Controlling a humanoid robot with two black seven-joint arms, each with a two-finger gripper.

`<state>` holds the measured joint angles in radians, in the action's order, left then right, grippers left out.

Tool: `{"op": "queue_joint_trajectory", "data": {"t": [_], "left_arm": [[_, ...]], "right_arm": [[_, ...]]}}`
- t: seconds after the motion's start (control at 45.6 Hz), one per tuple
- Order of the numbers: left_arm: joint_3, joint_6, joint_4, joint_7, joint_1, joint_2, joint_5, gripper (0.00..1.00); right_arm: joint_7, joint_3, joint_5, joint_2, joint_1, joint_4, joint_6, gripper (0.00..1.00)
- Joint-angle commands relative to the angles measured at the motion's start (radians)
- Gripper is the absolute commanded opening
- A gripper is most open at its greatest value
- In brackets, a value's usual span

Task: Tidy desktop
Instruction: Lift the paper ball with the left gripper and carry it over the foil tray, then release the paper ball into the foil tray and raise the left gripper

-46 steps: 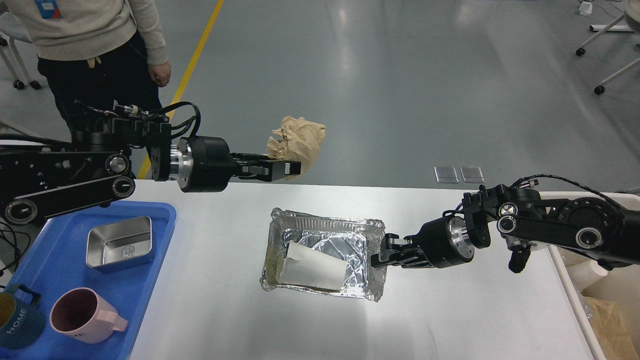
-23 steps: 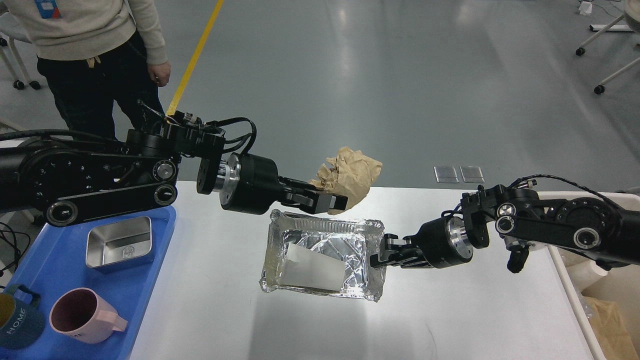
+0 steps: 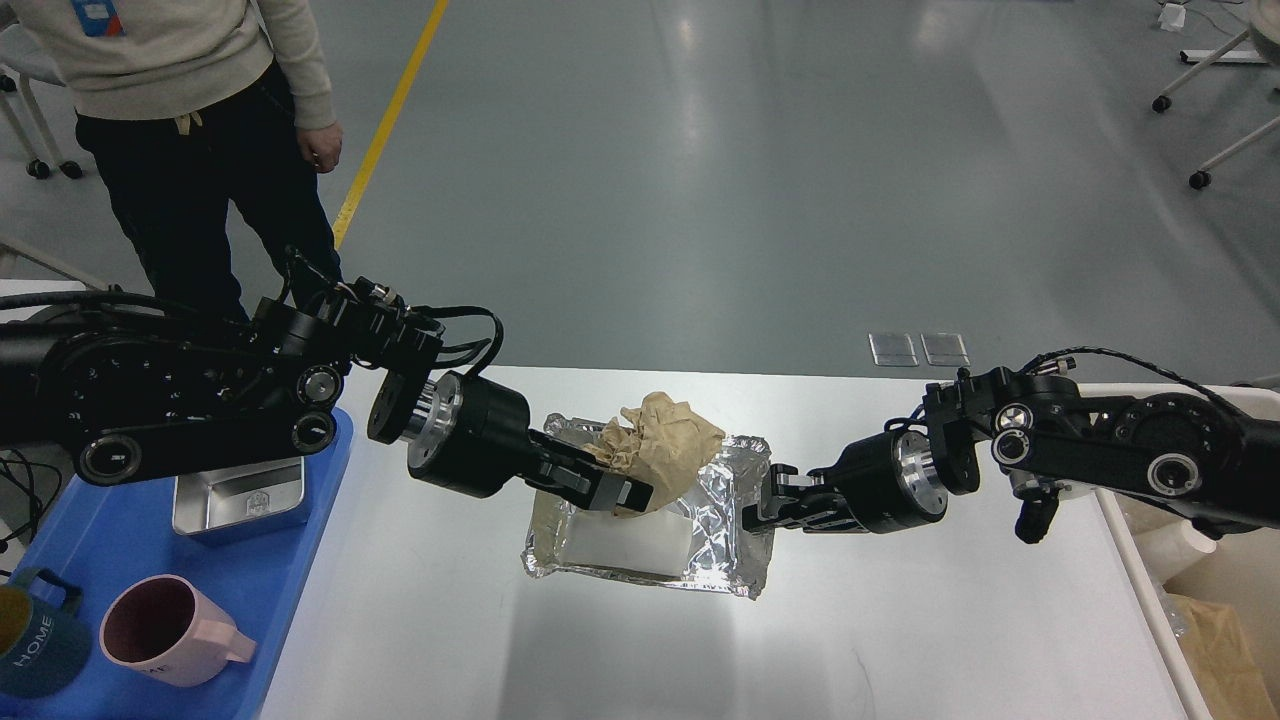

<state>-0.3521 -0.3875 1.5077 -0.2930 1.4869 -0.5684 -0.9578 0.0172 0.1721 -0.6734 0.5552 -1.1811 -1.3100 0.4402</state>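
Note:
The white desktop (image 3: 420, 640) fills the lower view. A crumpled foil tray (image 3: 735, 545) lies at its middle with a white paper piece (image 3: 620, 545) inside. My left gripper (image 3: 625, 492) is shut on a crumpled brown paper ball (image 3: 660, 440) and holds it over the tray's left half. My right gripper (image 3: 758, 515) is shut on the tray's right rim.
A blue tray (image 3: 300, 590) at the left holds a steel dish (image 3: 240, 500), a pink mug (image 3: 170, 630) and a dark mug (image 3: 35, 640). A beige bin (image 3: 1150, 600) with brown paper stands at the right. A person (image 3: 180, 90) stands at the back left.
My left arm has carried the brown paper ball right and down, from above the desktop's far edge to over the foil tray. The right arm has stayed on the tray's rim.

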Motion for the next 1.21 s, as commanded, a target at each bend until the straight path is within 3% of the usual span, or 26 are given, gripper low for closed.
{"op": "queue_joint_trajectory", "data": {"t": [0.0, 0.175, 0.351, 0.439, 0.548, 0.768, 0.965, 1.184], "left_arm": [[-0.013, 0.002, -0.006, 0.001, -0.011, 0.004, -0.001, 0.02], [-0.013, 0.009, -0.02, 0.006, -0.04, 0.012, -0.001, 0.03], [-0.005, 0.036, -0.061, 0.012, -0.051, 0.056, 0.002, 0.15], [0.001, 0.07, -0.07, 0.012, -0.056, 0.064, 0.01, 0.33], [0.007, 0.081, -0.086, 0.012, -0.062, 0.082, 0.025, 0.64], [0.068, 0.108, -0.087, 0.012, -0.073, 0.078, 0.083, 0.91], [0.237, 0.16, -0.087, 0.012, -0.131, 0.009, 0.218, 0.95], [0.589, 0.206, -0.09, 0.017, -0.397, -0.139, 0.375, 0.95]], "right_arm": [[0.0, -0.003, 0.0, 0.009, 0.0, 0.0, 0.0, 0.0], [0.001, -0.008, 0.0, 0.003, 0.0, 0.0, 0.0, 0.0], [0.0, -0.008, 0.0, 0.005, 0.0, -0.001, 0.0, 0.0], [0.001, -0.009, 0.0, 0.008, 0.0, -0.002, 0.0, 0.0], [0.001, -0.009, 0.0, 0.009, 0.0, -0.003, 0.0, 0.0], [0.0, -0.008, 0.0, 0.009, 0.0, -0.003, 0.0, 0.0], [0.0, -0.008, 0.0, 0.028, 0.005, -0.002, -0.006, 0.0], [0.0, -0.014, 0.002, 0.054, 0.009, -0.009, -0.006, 0.0]]}}
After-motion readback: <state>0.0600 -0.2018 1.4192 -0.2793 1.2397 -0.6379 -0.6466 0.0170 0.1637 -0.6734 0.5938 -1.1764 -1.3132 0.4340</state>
